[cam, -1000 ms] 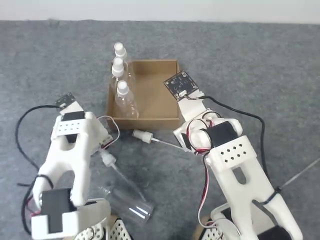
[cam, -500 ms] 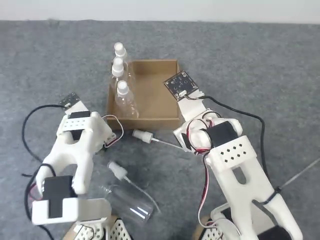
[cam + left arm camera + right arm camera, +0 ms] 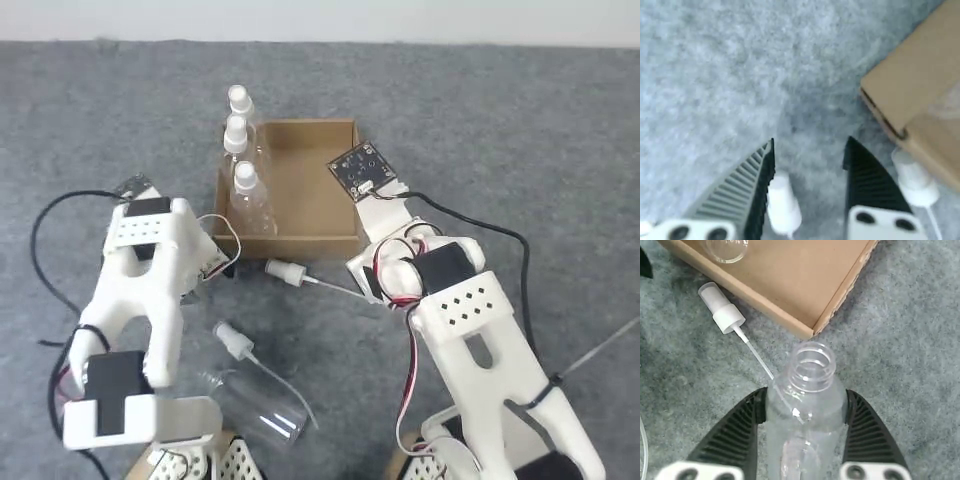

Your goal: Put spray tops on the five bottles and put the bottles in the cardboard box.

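Note:
Three capped bottles (image 3: pixel 246 190) stand along the left side of the cardboard box (image 3: pixel 305 205). My right gripper (image 3: pixel 806 392) is shut on an uncapped clear bottle (image 3: pixel 807 385), its mouth pointing at the box corner (image 3: pixel 815 330). One spray top (image 3: pixel 284 270) lies on the carpet just in front of the box, also as spray top (image 3: pixel 720 307). My left gripper (image 3: pixel 810 142) is open above the carpet near the box's front left corner; a second spray top (image 3: pixel 783 205) lies loose below, between its fingers, seen in the high view as spray top (image 3: pixel 234 340).
Another uncapped bottle (image 3: pixel 255 405) lies on its side near the left arm's base. Grey carpet covers the table. Cables trail beside both arms. The right half of the box floor (image 3: pixel 320 180) is bare.
The spray top that was at my left gripper one second ago dropped onto the carpet. The left arm then shifted back toward the box. The right arm has not moved.

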Robot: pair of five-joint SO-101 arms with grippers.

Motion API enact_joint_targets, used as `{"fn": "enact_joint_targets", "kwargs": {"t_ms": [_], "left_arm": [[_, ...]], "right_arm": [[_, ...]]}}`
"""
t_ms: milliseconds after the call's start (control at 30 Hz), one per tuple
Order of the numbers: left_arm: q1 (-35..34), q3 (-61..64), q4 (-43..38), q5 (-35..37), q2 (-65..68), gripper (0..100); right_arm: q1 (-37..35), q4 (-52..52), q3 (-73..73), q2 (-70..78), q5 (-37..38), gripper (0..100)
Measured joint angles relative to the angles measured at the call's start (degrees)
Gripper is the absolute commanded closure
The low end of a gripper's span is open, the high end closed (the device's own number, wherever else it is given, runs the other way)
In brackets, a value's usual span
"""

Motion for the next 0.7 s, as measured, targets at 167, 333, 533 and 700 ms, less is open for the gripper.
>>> {"fn": "enact_joint_targets", "kwargs": {"t_ms": [167, 333, 533, 700], "left_arm": [[2.3, -0.5, 3.4, 0.0, 0.0, 83], [5.9, -0.5, 5.9, 0.0, 0.0, 83], [6.7, -0.5, 7.7, 0.0, 0.0, 83], [6.9, -0.5, 10.8, 0.0, 0.0, 83]], "right_arm": [[0.0, 0.0, 0.0, 0.0, 0.0, 90.9], [0.0, 0.0, 0.0, 0.0, 0.4, 90.9], [1.8, -0.4, 0.0, 0.0, 0.5, 90.9], [2.4, -1.0, 0.0, 0.0, 0.4, 90.9]]}}
